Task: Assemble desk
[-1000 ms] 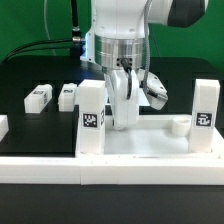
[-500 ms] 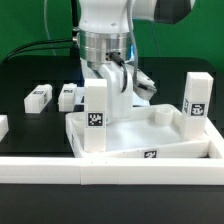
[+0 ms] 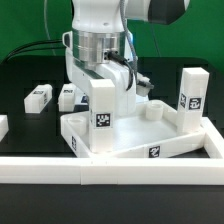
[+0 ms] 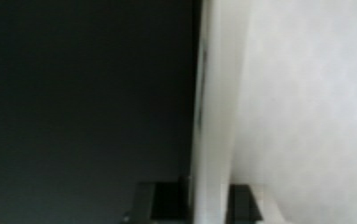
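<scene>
Closed nearly to the end, the pincer (image 4: 200, 204) is clamped on a thin white wall, which is seen in the wrist view between the two dark fingers (image 4: 157, 203). This wall is judged to be the raised rim of the tabletop (image 3: 110, 150), so the tabletop is held at its back side. In the exterior view the tabletop is found in the lower middle of the frame, just behind the long white rail (image 3: 110, 172). It lies directly below the pincer and stretches from there toward the right of the frame. Its long axis is set at a slant to the rail, and the right end appears farther from the rail than the left end. One leg (image 3: 103, 105) stands upright in front of the pincer, and a second leg (image 3: 190, 92) stands at the right end. Two loose legs (image 3: 38, 96) are lying at the left middle of the frame, well apart from the tabletop. The coming move is thought to depend on this slant, because a further turn or push would be guided by the held rim. Compared with one second ago, the tabletop has been turned from square to slanted, and the arm has been shifted to the left.
</scene>
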Controlling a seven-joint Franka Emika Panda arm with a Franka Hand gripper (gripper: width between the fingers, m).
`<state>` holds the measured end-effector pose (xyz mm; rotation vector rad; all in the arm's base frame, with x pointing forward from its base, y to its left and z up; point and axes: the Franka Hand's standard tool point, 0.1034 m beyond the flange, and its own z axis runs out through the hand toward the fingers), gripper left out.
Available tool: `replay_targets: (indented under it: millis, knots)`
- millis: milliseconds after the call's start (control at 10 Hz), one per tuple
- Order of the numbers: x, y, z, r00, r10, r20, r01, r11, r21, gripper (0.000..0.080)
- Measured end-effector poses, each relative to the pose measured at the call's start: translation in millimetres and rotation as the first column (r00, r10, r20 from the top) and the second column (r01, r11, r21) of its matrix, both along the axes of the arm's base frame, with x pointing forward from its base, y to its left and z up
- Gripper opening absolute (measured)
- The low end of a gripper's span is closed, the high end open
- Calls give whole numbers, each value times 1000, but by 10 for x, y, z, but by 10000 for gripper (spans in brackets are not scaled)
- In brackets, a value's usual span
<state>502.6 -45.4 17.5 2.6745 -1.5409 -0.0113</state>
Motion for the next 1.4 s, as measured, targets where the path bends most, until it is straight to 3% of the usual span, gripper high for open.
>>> replay_targets:
  millis: [200, 700, 1200, 1300, 1400]
  knots:
    - [53, -91, 40, 988, 157, -3, -157, 988, 1, 66]
    - [59, -88, -32, 948, 318, -7, -318, 948, -16, 66]
    - [72, -112, -21, 807, 590, -20, -590, 807, -7, 66]
    - [77, -130, -18, 720, 693, -27, -694, 720, -3, 66]
    - [76, -129, -19, 707, 706, -28, -707, 708, -2, 66]
